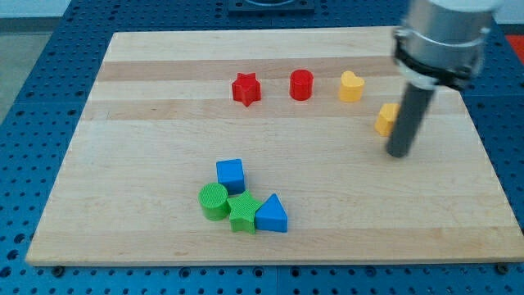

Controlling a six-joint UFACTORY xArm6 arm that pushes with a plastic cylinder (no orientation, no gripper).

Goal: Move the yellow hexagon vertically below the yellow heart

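Note:
The yellow heart [351, 86] lies near the view's top right on the wooden board [147, 147]. The yellow hexagon [386, 120] lies below and to the right of the heart, partly hidden behind my rod. My tip [399, 153] rests on the board just below and right of the hexagon, close to it or touching it; I cannot tell which.
A red star [246, 89] and a red cylinder [301, 84] lie left of the heart in a row. A cluster at the lower middle holds a blue cube [231, 174], a green cylinder [214, 201], a green star [242, 212] and a blue triangle [272, 215].

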